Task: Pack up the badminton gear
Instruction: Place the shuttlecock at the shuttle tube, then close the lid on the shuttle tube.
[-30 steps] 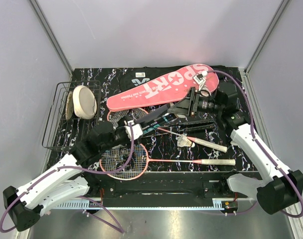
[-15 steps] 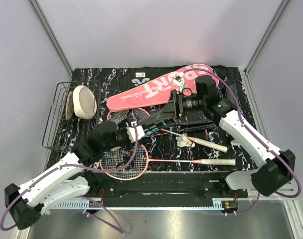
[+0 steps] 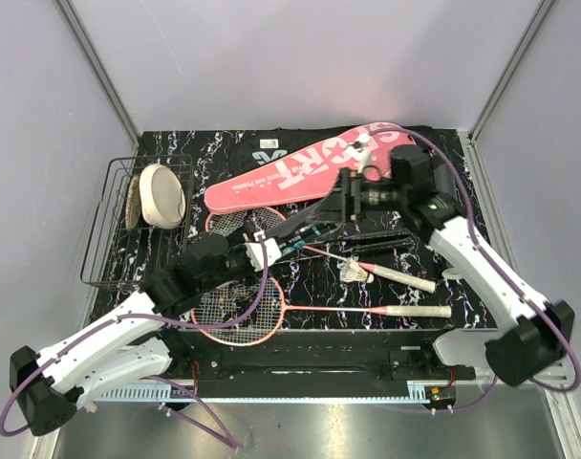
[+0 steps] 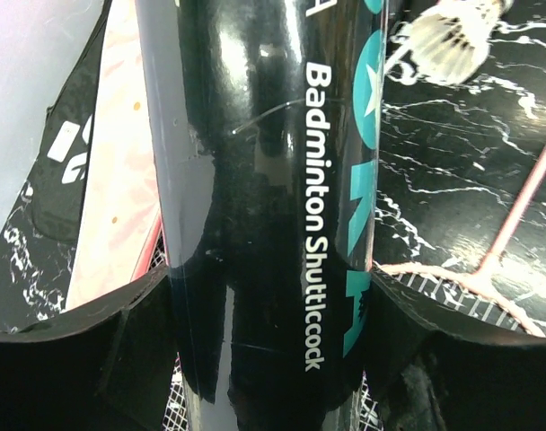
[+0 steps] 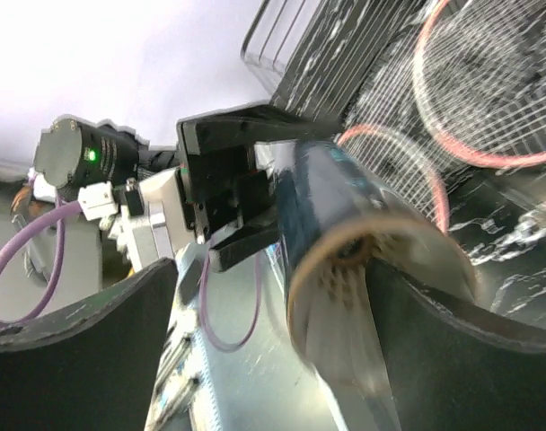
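My left gripper is shut on the dark "Badminton Shuttlecock" tube, which fills the left wrist view and is held tilted above the racket heads. My right gripper is at the tube's far open end, its fingers wide apart on either side of it. In the right wrist view the open tube mouth shows, blurred. A shuttlecock lies on the table. Two pink rackets lie under the tube. The pink SPORT case lies on the black bag.
A black wire basket at the left edge holds a cream round disc. The white racket handles lie at the front right. Grey walls close in the table on three sides.
My right gripper has stayed at the tube's open end. My left arm has held the tube almost still.
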Action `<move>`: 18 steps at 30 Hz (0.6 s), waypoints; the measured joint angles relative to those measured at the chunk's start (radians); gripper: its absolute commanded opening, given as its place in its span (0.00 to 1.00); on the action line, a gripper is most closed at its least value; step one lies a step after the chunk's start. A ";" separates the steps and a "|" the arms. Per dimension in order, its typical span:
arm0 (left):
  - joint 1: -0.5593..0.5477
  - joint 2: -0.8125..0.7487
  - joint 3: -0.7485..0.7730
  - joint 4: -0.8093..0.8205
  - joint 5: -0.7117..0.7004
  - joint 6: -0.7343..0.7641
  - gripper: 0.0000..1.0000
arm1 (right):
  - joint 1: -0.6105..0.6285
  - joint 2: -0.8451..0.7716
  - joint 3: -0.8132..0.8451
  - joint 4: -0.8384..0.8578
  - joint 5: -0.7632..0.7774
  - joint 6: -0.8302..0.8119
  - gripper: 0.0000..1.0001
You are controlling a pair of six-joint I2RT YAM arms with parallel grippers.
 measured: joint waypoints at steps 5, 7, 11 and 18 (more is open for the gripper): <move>-0.009 0.132 0.042 0.025 -0.134 -0.056 0.00 | -0.145 -0.180 -0.145 0.223 0.095 0.130 0.92; -0.009 0.192 0.063 0.023 -0.176 -0.075 0.00 | -0.162 -0.195 -0.146 0.287 0.136 0.150 0.93; -0.009 0.227 0.069 0.007 -0.279 -0.114 0.00 | -0.182 -0.207 -0.145 0.287 0.324 0.145 0.72; 0.005 0.138 0.067 0.087 -0.502 -0.164 0.00 | -0.187 -0.002 -0.063 0.096 0.627 0.068 0.54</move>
